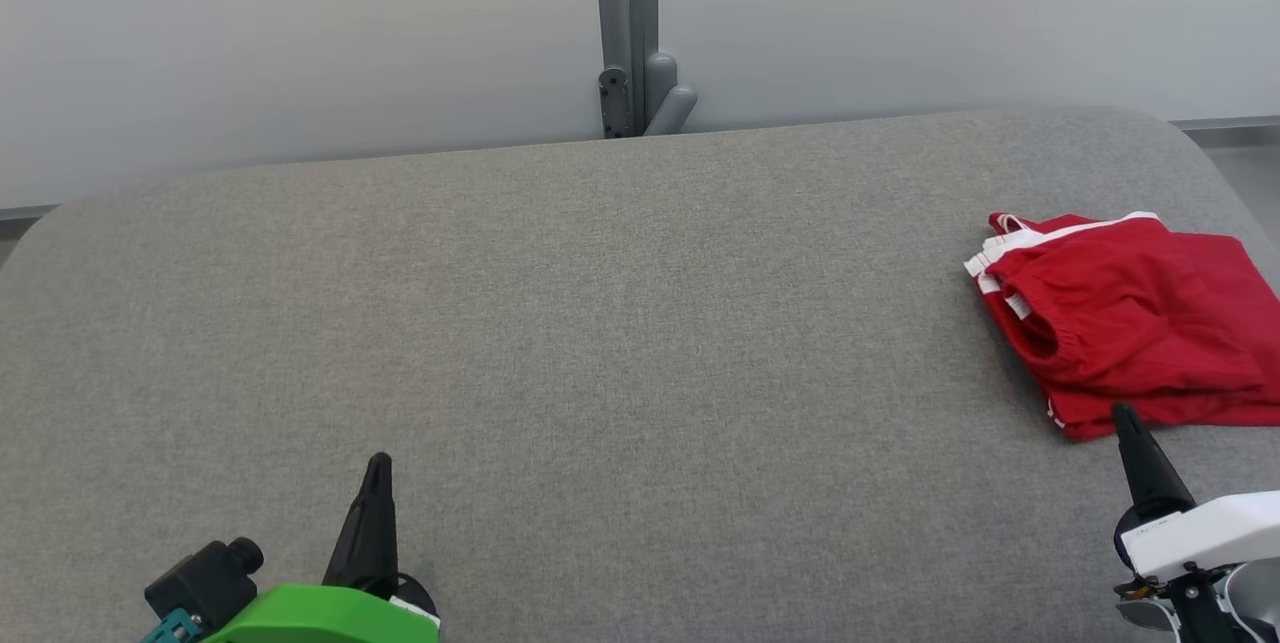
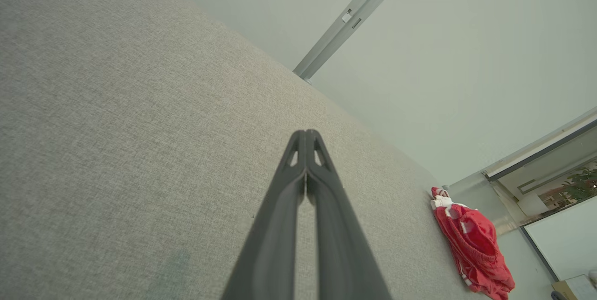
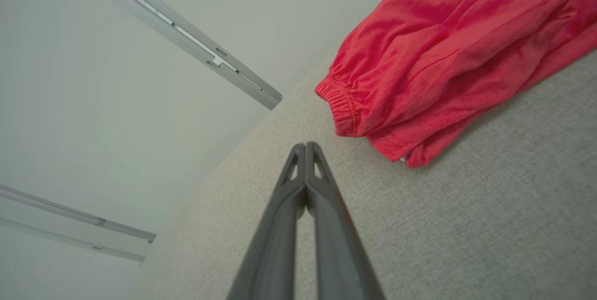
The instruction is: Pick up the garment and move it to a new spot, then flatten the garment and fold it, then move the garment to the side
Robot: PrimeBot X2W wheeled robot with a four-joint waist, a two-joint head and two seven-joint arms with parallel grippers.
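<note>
garment [image 1: 1130, 323] on table [image 1: 600, 323] at far right, right gripper [image 1: 1123, 412] just before it

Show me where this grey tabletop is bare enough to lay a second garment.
Bare: the grey tabletop from its left edge across to the red garment, and from the far edge by the grey post down to the left gripper. Crowded: the right end, where the garment lies with the right gripper close by its near hem.
</note>
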